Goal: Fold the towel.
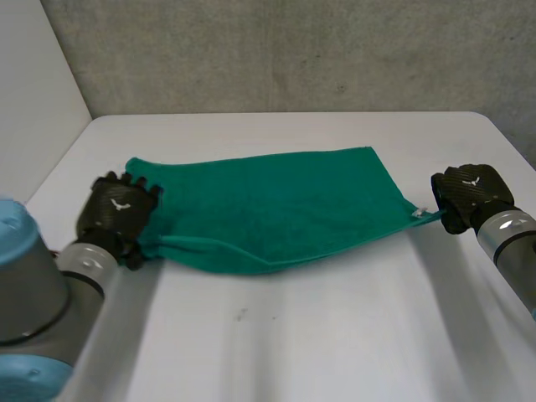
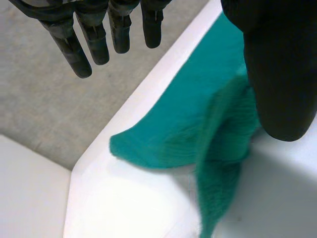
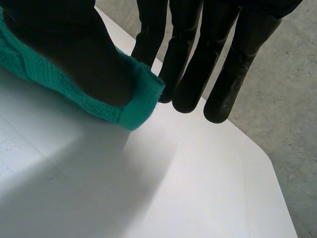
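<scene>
The green terry towel (image 1: pixel 268 209) lies across the middle of the white table (image 1: pixel 335 335) with its near right corner lifted off it, its long side running from one robot hand to the other. It looks light, soft and limp, with no stiffness of its own, so any part lifted would likely sag and drag the rest; the looped pile should give fingers good friction, and nothing about it is fragile. The near long edge is rounded and doubled like a fold, while the far edge is thin and straight. The corners and hemmed short ends seem the best places to take hold, since the middle would only bunch up. A small white tag (image 1: pixel 418 214) sits at the near right corner.

The right robot hand (image 1: pixel 467 193) is at that corner; in its wrist view the thumb (image 3: pixel 74 44) lies on the hemmed corner with straight fingers (image 3: pixel 223 74) close behind, and it appears to pinch the cloth. The left robot hand (image 1: pixel 119 209) is moving above the left short end, where the cloth is rucked into a ridge; its fingers (image 2: pixel 81 54) are straight and spread well apart from the thumb (image 2: pixel 282 74), gripping nothing.

The table is smooth, matt and hard with rounded corners; behind it stands a rough grey wall (image 1: pixel 293 50).
</scene>
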